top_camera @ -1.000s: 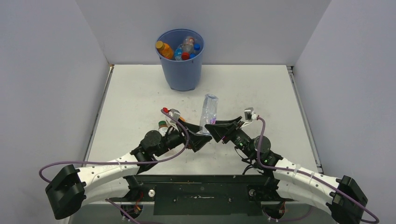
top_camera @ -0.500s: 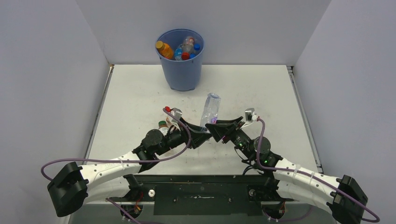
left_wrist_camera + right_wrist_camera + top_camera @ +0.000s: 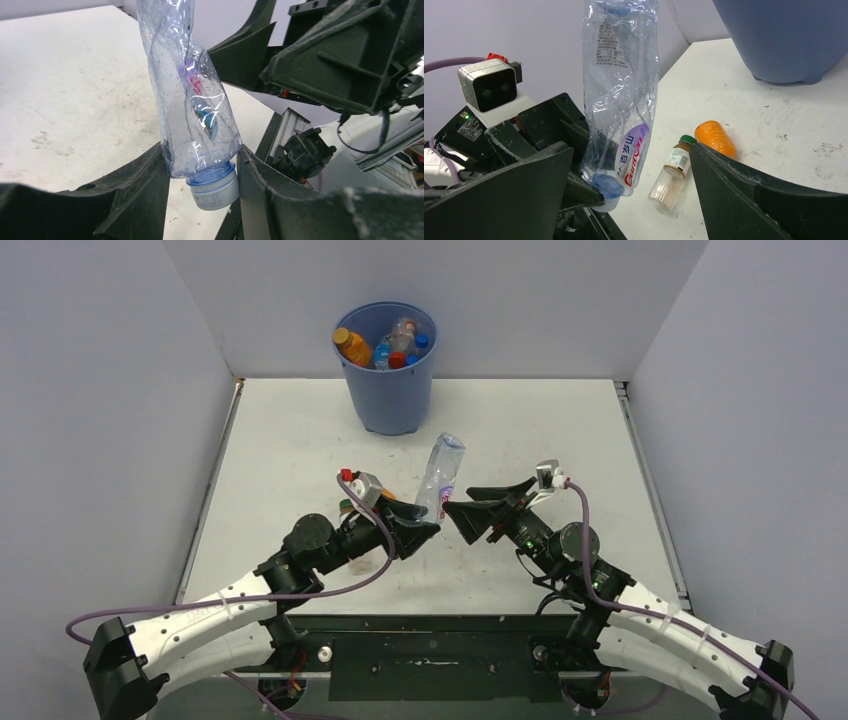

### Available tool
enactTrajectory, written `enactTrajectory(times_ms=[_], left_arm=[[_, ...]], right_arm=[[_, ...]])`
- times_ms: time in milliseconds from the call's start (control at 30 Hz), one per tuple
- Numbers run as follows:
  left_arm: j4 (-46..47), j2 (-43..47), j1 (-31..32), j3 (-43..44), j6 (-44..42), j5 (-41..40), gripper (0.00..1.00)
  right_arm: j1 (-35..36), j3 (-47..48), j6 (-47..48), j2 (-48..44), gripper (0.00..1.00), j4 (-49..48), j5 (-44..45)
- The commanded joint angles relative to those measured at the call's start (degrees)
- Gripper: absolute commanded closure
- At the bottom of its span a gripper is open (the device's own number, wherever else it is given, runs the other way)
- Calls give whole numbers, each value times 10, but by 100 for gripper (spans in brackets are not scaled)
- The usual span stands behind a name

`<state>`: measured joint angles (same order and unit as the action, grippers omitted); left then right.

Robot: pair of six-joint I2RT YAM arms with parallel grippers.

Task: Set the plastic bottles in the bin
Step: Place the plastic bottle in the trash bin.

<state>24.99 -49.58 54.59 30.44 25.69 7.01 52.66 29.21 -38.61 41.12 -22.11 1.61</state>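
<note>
One crumpled clear bottle (image 3: 192,100) was clamped cap-down at its neck in the left end effector (image 3: 202,172), well short of the bin (image 3: 385,400); the right end effector (image 3: 631,149) gaped apart. Likely light, thin-walled and springy: the stiffer neck suits gripping

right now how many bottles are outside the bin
3: a crushed clear bottle in the left tool, a green-capped bottle and an orange bottle on the table; more may be hidden.
</note>
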Motion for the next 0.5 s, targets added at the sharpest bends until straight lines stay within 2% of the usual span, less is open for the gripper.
enactTrajectory(times_ms=[0,167,333,467], left_arm=[[-70,29,-6,41,-50,-44,100],[-90,42,-9,50,-48,-94,100],[-95,49,-12,54,-54,-104,100],[-170,65,-13,92,-139,-105,100]], right_arm=[[4,43,35,-31,10,81,-6],[4,62,48,-49,10,122,-5],[5,65,51,-55,10,133,-8],[5,91,70,-63,10,166,-3]])
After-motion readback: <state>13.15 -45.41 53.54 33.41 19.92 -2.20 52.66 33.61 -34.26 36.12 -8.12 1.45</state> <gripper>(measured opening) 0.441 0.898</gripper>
